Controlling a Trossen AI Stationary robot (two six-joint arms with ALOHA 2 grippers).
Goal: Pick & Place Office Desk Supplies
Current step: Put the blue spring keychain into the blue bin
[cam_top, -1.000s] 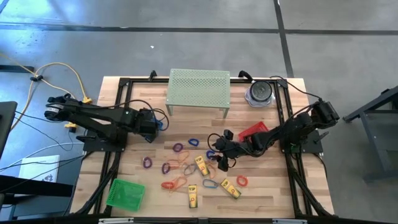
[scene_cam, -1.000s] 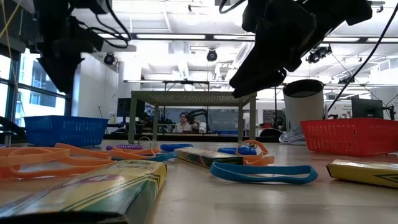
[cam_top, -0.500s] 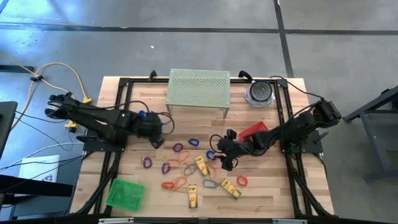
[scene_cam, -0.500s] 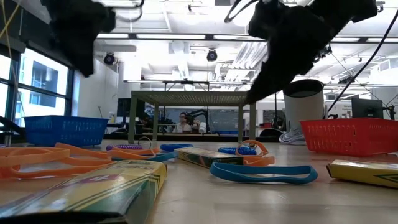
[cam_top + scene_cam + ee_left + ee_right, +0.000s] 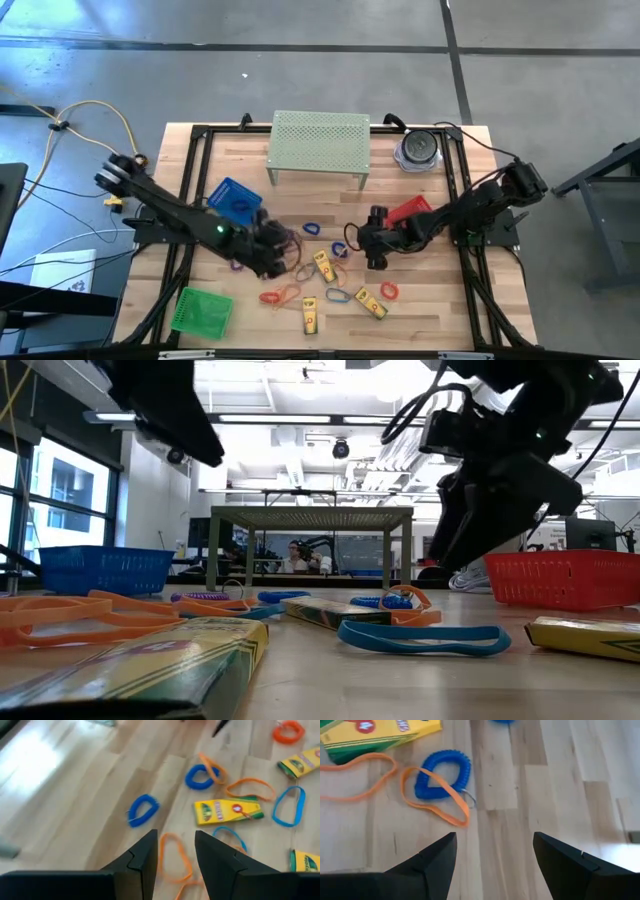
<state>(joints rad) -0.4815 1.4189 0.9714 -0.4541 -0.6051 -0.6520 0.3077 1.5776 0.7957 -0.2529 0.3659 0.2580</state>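
Over the table's middle: my two dark grippers, both above the scattered supplies.
Left gripper (image 5: 174, 851): my fingers stand a little apart with nothing between them, above a thin orange rubber-band loop (image 5: 175, 856) on the pale wooden table (image 5: 65, 795).
Near the left gripper: a blue coiled loop (image 5: 143, 810), a second blue coil (image 5: 201, 776), and a small yellow rectangular crayon box (image 5: 228, 811).
Right gripper (image 5: 492, 855): my fingers are spread wide and empty, held above bare planks.
Near the right gripper: a blue coiled loop crossed by an orange band (image 5: 442, 772), with another yellow box (image 5: 380, 732) beyond.
Other supplies: a thin blue band (image 5: 420, 637) lies flat between yellow boxes.
Baskets: blue mesh basket (image 5: 234, 196) by my left arm, red mesh basket (image 5: 408, 211) by my right arm, green mesh basket (image 5: 201, 309) at the table's near left corner.
Far edge: pale green perforated metal stand (image 5: 319, 140).
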